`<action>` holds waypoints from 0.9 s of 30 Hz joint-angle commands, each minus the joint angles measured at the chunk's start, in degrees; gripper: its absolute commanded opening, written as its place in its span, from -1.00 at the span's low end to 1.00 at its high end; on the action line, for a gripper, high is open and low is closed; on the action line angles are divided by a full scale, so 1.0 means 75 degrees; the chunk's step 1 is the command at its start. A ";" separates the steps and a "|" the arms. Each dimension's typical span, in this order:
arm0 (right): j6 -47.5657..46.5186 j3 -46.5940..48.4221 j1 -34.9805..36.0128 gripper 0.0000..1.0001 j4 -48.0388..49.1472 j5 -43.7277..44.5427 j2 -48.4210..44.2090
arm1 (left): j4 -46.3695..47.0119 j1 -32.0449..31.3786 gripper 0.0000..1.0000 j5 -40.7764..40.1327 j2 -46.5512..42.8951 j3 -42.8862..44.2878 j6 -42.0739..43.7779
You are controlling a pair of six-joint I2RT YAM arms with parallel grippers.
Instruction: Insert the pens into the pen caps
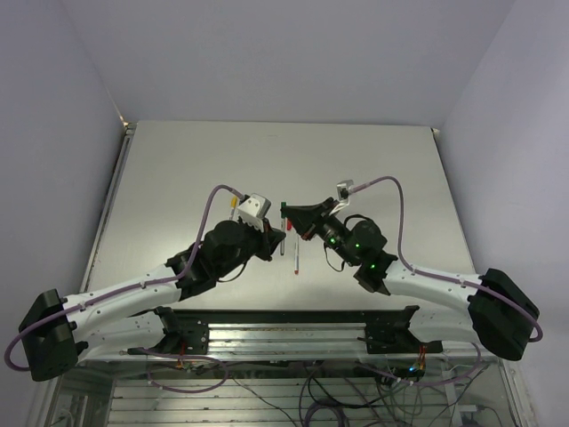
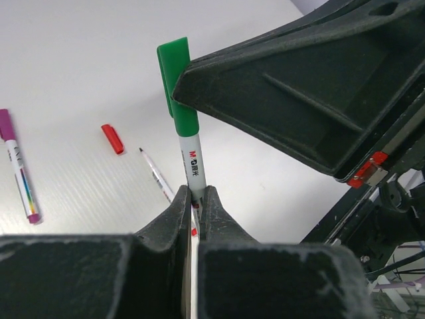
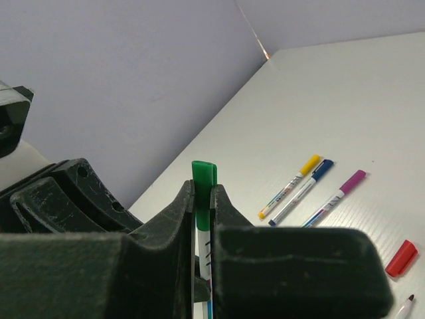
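My left gripper [image 2: 195, 194] is shut on the white barrel of a pen [image 2: 192, 163] and holds it above the table. A green cap [image 2: 178, 86] sits over the pen's upper end. My right gripper [image 3: 202, 189] is shut on that green cap [image 3: 204, 174], with the barrel running down between its fingers. In the top view the two grippers [image 1: 274, 233] [image 1: 286, 218] meet at mid-table. A loose red cap [image 2: 113, 138] and an uncapped pen [image 2: 157, 175] lie on the table; the red cap also shows in the right wrist view [image 3: 401, 258].
Three capped pens lie side by side on the table: yellow [image 3: 290, 186], blue [image 3: 305, 191] and purple [image 3: 335, 197]. The purple one also shows in the left wrist view [image 2: 18, 166]. The uncapped pen lies just in front of the grippers [image 1: 296, 258].
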 commanded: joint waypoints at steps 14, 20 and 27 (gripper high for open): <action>-0.1519 0.1407 0.0420 0.11 -0.3270 0.2261 -0.0927 | -0.0024 0.0266 -0.86 -0.0275 0.0400 -0.0015 -0.0030; -0.1582 0.1255 0.0401 0.57 -0.3346 0.3584 -0.1889 | -0.0451 0.0318 -0.86 -0.0764 0.0880 -0.0141 -0.0006; -0.1119 0.0967 0.0289 0.64 -0.4189 0.4445 -0.2542 | -0.0621 0.1534 -0.86 -0.0104 0.2525 0.0461 0.0060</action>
